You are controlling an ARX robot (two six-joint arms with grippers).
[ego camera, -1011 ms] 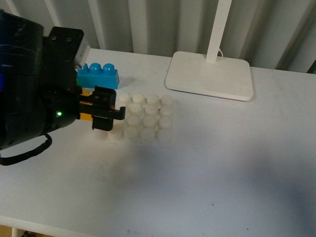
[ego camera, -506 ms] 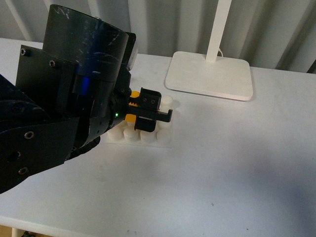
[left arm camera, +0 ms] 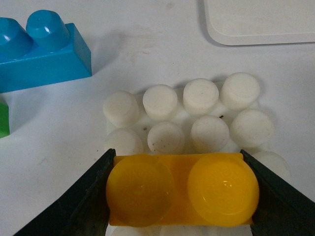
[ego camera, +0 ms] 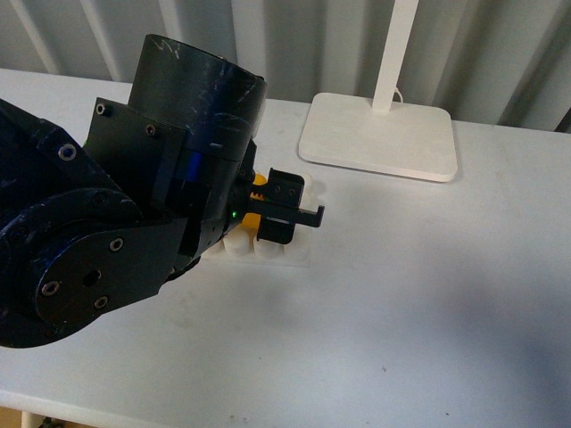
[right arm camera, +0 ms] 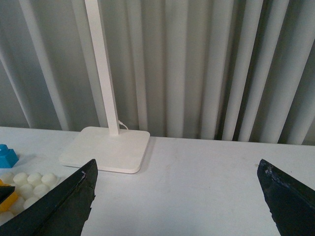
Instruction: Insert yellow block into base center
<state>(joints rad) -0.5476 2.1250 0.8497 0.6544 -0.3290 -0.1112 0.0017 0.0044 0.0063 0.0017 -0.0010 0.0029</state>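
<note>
The yellow block is pinched lengthwise in the left claw. One black finger presses on each short end, and the block's two round studs face the wrist camera. The block is over the base. It covers the studs on the side of the base nearer the table's front edge, while two full rows of white studs on the lamp side are bare. Whether the block already touches the studs beneath it cannot be told.

In the front view the left arm hides most of the base, and only a sliver of the block shows behind the claw. The base lies on the white table, left of the middle and closer to the back edge than to the front.

Off one corner of the base a blue brick lies on the bare table, with the edge of a green brick just beside it. The flat white lamp foot sits near the back edge, apart from the base, and its pole rises upright.

The right claw is spread wide with nothing between its fingers. It is above the table and faces the lamp foot and a gray ribbed wall.
</note>
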